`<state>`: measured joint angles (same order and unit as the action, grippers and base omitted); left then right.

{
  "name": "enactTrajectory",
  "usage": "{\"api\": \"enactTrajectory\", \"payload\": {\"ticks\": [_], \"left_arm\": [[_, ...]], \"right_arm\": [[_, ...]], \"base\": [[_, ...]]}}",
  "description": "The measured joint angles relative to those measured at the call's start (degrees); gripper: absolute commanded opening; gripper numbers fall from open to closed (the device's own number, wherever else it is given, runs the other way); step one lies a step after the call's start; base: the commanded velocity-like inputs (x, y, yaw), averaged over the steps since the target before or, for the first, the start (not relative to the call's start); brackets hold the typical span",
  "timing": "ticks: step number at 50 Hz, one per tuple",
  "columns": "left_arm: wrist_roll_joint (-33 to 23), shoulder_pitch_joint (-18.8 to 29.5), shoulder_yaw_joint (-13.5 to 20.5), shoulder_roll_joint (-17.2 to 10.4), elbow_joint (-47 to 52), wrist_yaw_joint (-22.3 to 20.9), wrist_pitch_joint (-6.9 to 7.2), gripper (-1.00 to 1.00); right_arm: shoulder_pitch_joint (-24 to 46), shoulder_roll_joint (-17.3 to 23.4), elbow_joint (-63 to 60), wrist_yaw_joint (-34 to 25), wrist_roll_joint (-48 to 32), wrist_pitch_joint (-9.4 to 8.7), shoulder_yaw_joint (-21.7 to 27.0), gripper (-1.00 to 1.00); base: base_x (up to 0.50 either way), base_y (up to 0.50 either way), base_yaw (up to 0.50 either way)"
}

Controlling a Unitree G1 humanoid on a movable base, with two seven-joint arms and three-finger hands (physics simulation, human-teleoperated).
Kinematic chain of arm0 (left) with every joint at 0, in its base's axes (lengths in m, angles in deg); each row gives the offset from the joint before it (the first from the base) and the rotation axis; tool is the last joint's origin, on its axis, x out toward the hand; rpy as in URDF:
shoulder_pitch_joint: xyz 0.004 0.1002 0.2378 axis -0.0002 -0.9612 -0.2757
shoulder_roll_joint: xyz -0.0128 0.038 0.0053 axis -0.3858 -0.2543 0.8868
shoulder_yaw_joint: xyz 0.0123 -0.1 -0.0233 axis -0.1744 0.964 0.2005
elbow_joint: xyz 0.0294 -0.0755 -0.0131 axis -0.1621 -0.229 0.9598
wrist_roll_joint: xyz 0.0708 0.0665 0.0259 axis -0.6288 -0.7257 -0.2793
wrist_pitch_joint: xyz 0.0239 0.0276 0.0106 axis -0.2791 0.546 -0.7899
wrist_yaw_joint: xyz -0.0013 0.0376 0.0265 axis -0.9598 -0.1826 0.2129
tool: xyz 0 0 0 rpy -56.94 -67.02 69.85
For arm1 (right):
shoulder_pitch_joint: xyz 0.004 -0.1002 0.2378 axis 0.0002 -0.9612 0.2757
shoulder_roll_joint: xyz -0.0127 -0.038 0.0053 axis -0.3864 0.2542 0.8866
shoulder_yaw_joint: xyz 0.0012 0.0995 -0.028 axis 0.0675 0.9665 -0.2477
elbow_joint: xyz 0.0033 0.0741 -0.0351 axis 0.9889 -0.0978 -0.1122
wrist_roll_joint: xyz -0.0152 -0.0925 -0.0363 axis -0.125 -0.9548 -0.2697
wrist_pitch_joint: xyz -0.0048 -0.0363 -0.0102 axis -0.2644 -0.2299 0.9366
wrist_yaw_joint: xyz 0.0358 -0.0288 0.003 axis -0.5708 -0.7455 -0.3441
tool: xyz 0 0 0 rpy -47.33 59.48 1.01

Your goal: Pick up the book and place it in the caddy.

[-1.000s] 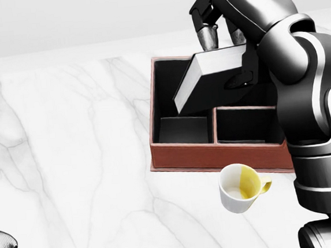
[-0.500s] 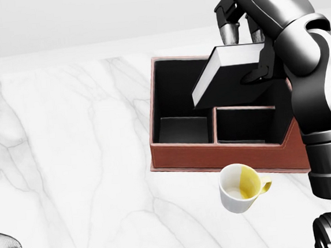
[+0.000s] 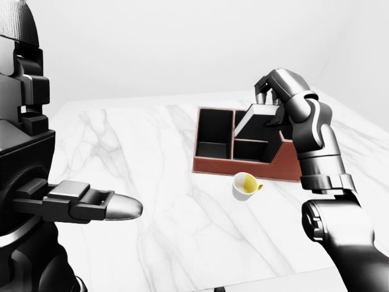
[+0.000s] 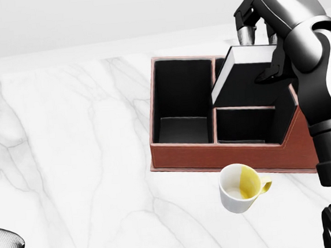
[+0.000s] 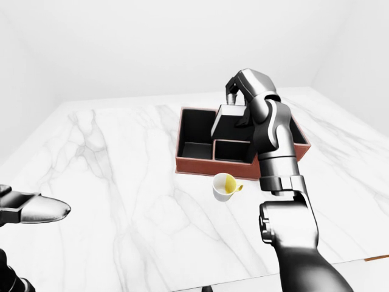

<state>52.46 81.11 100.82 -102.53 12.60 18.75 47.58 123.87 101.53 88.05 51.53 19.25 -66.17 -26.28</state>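
pickup done | we're gripping the book (image 4: 245, 73) in our right hand (image 4: 255, 20), fingers closed round it, tilted over the caddy (image 4: 225, 149) | lowering and letting go left | left hand (image 3: 91, 204) idling, can't tell its grip

The right arm (image 4: 318, 81) is built of glossy dark-grey and silver rounded shells, with black bands at the joints and a broad ringed cuff lower down. Its right hand (image 4: 255, 20) has stubby dark segmented fingers (image 4: 243, 35) with paler metallic tips. On the left, the left hand (image 3: 85, 204) shows blocky matte-black links ending in a smooth silver, bullet-shaped fingertip (image 3: 124, 208). Stepped black housings (image 3: 21, 91) rise above it, topped by a finely ribbed grey cap
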Motion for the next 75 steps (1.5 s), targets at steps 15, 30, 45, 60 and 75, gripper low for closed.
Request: {"api": "enactTrajectory", "payload": {"ticks": [15, 30, 45, 60, 75], "left_arm": [[-0.35, -0.13, 0.21, 0.17, 0.16, -0.32, 0.0, 1.0], [-0.77, -0.42, -0.05, 0.23, 0.15, -0.45, 0.0, 1.0], [-1.95, -0.69, -0.54, 0.59, 0.12, -1.02, 0.0, 1.0], [-3.21, -0.81, -1.1, 1.07, 0.0, -1.38, 0.0, 1.0], [-4.51, -0.94, -1.78, 1.61, -0.78, -1.55, 0.0, 1.0]], "right_arm": [[1.11, 0.3, 4.44, 1.75, -3.35, 0.0, -0.55, -1.0], [0.16, -0.47, 6.85, 4.32, -5.65, 0.0, -0.89, -1.0], [0.94, -0.58, 13.99, 9.53, -5.06, 0.0, -1.47, -1.0], [2.05, 0.19, 19.65, 13.48, -5.82, 0.0, -2.41, -1.0], [2.71, 0.17, 22.8, 14.56, -8.54, 0.0, -2.91, -1.0]], "base": [[0.0, 0.0, 0.0], [0.0, 0.0, 0.0], [0.0, 0.0, 0.0], [0.0, 0.0, 0.0], [0.0, 0.0, 0.0]]}}
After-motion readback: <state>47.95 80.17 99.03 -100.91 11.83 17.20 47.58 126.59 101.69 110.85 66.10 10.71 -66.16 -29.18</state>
